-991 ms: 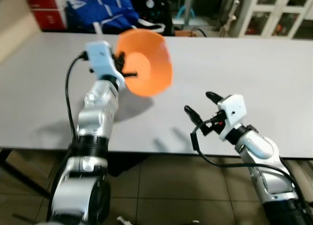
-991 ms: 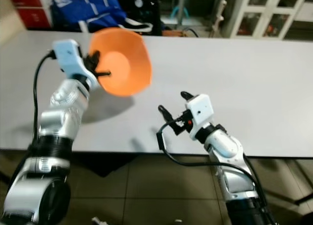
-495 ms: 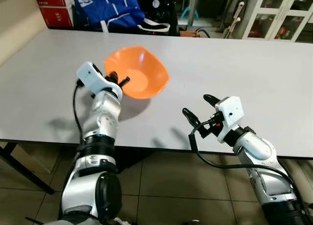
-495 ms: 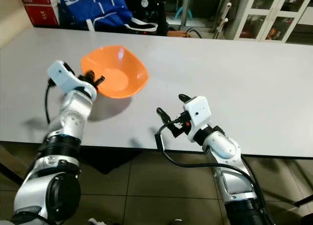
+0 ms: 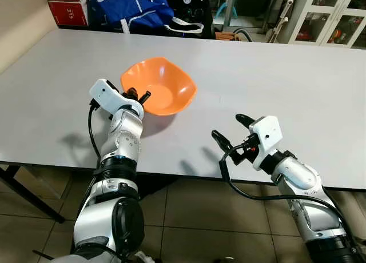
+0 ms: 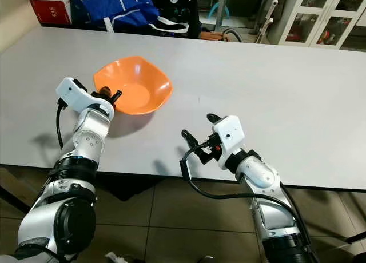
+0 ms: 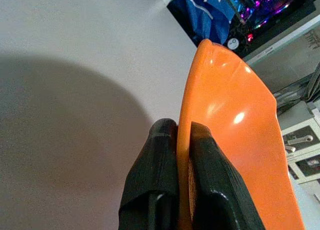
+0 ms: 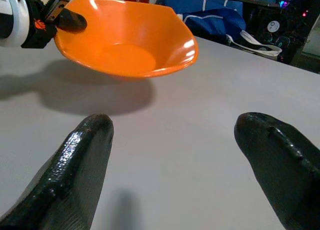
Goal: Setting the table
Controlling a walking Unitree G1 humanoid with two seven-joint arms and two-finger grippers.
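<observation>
The left gripper is pinching the rim of an orange bowl, holding it just above the grey table for placing, while the right gripper, fingers spread and empty, is hovering near the bowl's right.

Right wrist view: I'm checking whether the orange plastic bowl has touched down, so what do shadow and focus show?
Right wrist view: the orange plastic bowl casts a dark shadow on the grey table beneath, with a visible gap; near black fingers are sharp.
</observation>
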